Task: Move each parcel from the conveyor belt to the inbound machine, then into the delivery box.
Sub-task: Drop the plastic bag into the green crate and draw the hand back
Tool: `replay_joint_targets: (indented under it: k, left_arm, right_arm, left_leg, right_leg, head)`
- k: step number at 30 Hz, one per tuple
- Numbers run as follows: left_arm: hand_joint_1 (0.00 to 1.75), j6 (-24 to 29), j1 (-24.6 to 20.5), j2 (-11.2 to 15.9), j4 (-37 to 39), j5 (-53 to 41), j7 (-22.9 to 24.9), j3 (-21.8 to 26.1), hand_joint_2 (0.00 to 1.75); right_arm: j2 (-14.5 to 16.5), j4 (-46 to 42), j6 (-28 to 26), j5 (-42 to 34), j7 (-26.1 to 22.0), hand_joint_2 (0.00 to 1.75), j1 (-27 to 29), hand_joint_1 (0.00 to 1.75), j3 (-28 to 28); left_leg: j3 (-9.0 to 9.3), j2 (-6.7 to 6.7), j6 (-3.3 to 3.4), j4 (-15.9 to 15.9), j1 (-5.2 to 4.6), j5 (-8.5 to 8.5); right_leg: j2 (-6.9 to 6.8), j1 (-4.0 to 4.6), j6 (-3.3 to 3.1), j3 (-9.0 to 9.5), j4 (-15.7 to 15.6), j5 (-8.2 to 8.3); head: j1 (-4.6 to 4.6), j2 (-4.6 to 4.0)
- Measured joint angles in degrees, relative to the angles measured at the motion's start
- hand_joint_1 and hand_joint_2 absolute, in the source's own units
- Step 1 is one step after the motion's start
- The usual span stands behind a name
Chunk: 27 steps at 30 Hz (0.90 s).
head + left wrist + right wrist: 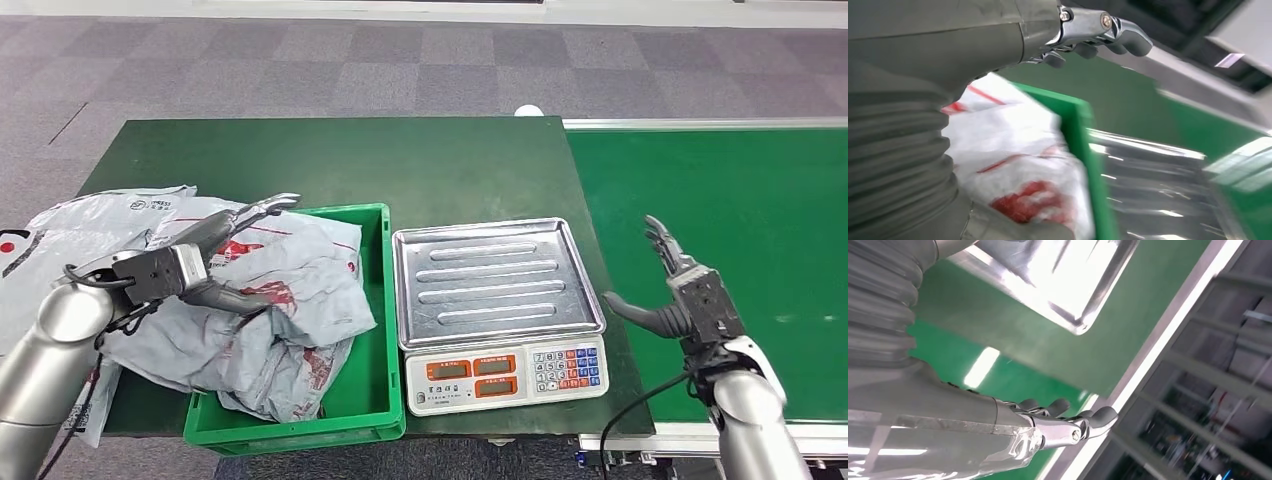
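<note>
The left hand (190, 268) hangs over the green crate (375, 330), fingers stretched out toward the scale and spread, thumb lying on the crumpled grey parcels (300, 290) below; it grasps nothing. Those parcels fill the crate, just left of the weighing scale (495, 275), and more grey bags (90, 225) lie on the dark table (400, 160) left of the crate. The right hand (685, 290) is raised right of the scale, at the edge of the green conveyor belt (760, 210), fingers upright and apart, released.
</note>
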Motion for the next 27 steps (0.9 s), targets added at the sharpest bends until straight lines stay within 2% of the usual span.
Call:
replay_joint_targets:
  k: [7, 14, 17, 23, 27]
  left_arm:
    - [0.00, -8.8, -7.8, -11.2, 7.9, 11.1, -1.2, -1.0, 1.75]
    - [0.00, -12.0, -15.2, -21.0, 18.7, 22.1, -0.1, -1.7, 1.75]
    - [0.00, -12.1, -16.6, -22.8, 21.4, 22.3, -0.2, -2.0, 1.75]
    - [0.00, -11.6, -17.6, -24.6, 24.4, 23.6, 0.8, -2.0, 1.75]
    - [0.00, -7.2, -17.9, -27.4, 28.5, 24.6, 2.9, -1.9, 1.75]
  right_arm:
    - [4.1, 7.9, 1.5, 0.4, 0.7, 1.75, -10.4, 0.00, 6.6]
    - [6.2, 18.9, 3.5, -4.4, -1.0, 1.75, -19.8, 0.00, 12.1]
    - [6.6, 21.7, 3.6, -4.7, -1.1, 1.75, -21.4, 0.00, 13.2]
    - [6.9, 24.0, 3.5, -5.5, -1.7, 1.75, -22.5, 0.00, 14.2]
    - [8.0, 24.2, 2.7, -6.7, -2.6, 1.75, -22.1, 0.00, 14.2]
  left_leg:
    - [-0.02, -0.02, 0.03, 0.0, -0.01, 0.19]
    - [-0.28, -0.08, 0.00, 0.0, -0.02, 0.40]
    - [-0.28, -0.08, 0.00, 0.0, -0.03, 0.40]
    - [-0.30, -0.09, 0.00, 0.0, -0.02, 0.40]
    - [-0.30, -0.09, 0.00, 0.0, -0.02, 0.40]
  right_leg:
    - [-0.02, -0.01, 0.01, 0.00, 0.0, 0.20]
    - [-0.05, -0.01, 0.02, -0.23, 0.0, 0.41]
    - [-0.02, -0.02, 0.02, -0.24, 0.0, 0.42]
    - [-0.06, 0.00, 0.01, -0.27, 0.0, 0.41]
    - [-0.06, -0.02, 0.02, -0.27, 0.0, 0.41]
  head:
    - [0.00, 0.00]
    - [0.00, 0.00]
    - [-0.01, 0.00]
    - [-0.01, 0.00]
    - [-0.01, 0.00]
